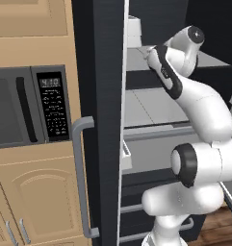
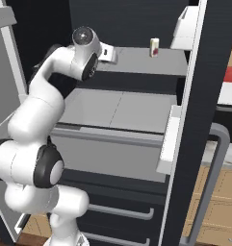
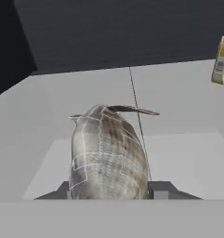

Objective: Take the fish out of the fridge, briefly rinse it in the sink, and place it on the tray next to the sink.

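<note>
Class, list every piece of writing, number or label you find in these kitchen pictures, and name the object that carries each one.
"4:10", as far as it can be made out, faint and small: on the display of the microwave.
Keypad markings below that display: too small to read.
Label on the small carton on the fridge shelf: coloured patches, blurred, no readable words.

Even, flat rendered light, soft shadows, dim fridge [image 2: 136,19] interior, slight pixel blur
</note>
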Tool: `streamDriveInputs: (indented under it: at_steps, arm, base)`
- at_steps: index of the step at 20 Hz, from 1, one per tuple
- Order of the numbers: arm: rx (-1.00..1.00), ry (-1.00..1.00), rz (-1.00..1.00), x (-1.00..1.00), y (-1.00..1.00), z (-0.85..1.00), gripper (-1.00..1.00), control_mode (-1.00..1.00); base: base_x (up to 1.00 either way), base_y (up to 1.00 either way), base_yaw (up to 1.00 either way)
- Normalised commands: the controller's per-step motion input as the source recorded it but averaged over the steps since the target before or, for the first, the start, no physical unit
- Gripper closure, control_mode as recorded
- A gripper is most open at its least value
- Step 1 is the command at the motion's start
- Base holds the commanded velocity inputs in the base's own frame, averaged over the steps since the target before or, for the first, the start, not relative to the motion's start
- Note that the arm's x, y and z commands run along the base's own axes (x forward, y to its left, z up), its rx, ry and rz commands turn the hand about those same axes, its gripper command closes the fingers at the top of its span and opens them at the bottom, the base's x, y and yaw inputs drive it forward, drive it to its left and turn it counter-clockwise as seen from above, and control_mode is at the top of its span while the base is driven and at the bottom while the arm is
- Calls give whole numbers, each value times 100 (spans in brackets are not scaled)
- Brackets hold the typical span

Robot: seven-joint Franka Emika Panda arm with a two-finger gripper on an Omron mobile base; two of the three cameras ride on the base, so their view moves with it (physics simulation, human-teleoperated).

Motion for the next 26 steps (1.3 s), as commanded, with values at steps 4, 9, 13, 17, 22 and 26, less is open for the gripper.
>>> streamDriveInputs:
  at_steps: [4, 9, 13, 17, 22, 26]
  arm:
    - [0, -21, 1, -100, 29, 29, 100, -100]
    - [0, -4, 0, -100, 27, 41, 100, -100]
    - [0, 10, 0, -100, 18, 8, 100, -100]
    - [-2, 20, 0, -100, 19, -21, 100, -100]
    - [-13, 32, 0, -100, 24, -67, 100, -100]
    - [-4, 31, 0, -100, -4, -77, 100, -100]
  base:
    - [0, 0, 0]
    - [0, 0, 0]
    - [0, 0, 0]
    - [0, 0, 0]
    - [0, 0, 0]
    - [0, 0, 0]
